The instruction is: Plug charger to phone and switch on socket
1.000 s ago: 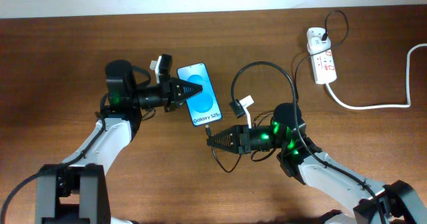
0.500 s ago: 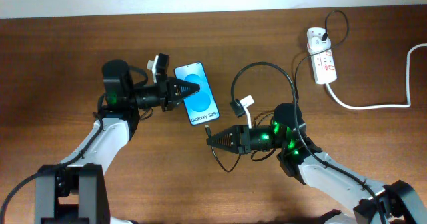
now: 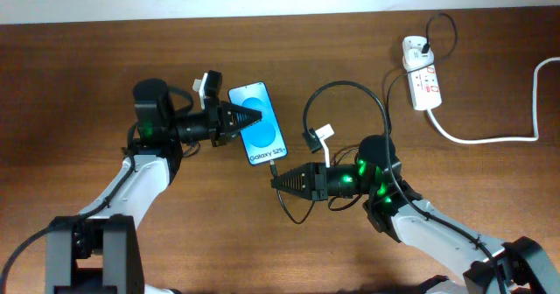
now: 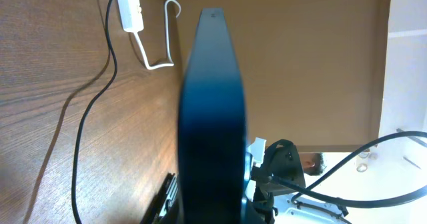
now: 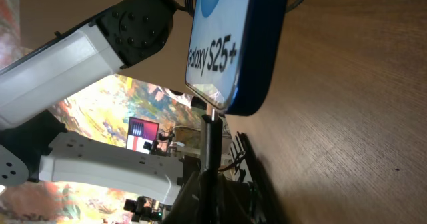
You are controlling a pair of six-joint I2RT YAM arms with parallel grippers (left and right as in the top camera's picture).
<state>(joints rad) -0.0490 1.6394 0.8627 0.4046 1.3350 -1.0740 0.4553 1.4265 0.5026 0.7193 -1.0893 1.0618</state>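
The phone, blue screen reading "Galaxy S25+", is held in my left gripper, which is shut on its upper left edge. In the left wrist view the phone fills the centre, seen edge-on. My right gripper is shut on the charger, whose black connector tip touches the phone's bottom end. In the right wrist view the connector meets the phone's lower edge. The thin black cable loops over to the white socket at the back right.
The socket's thick white cord runs off the right edge. The socket and cords also show in the left wrist view. The thin black cable arcs across the wooden table between the phone and my right arm.
My left gripper shifted the phone slightly left and up early on, then held still. The right gripper with the charger barely moved.
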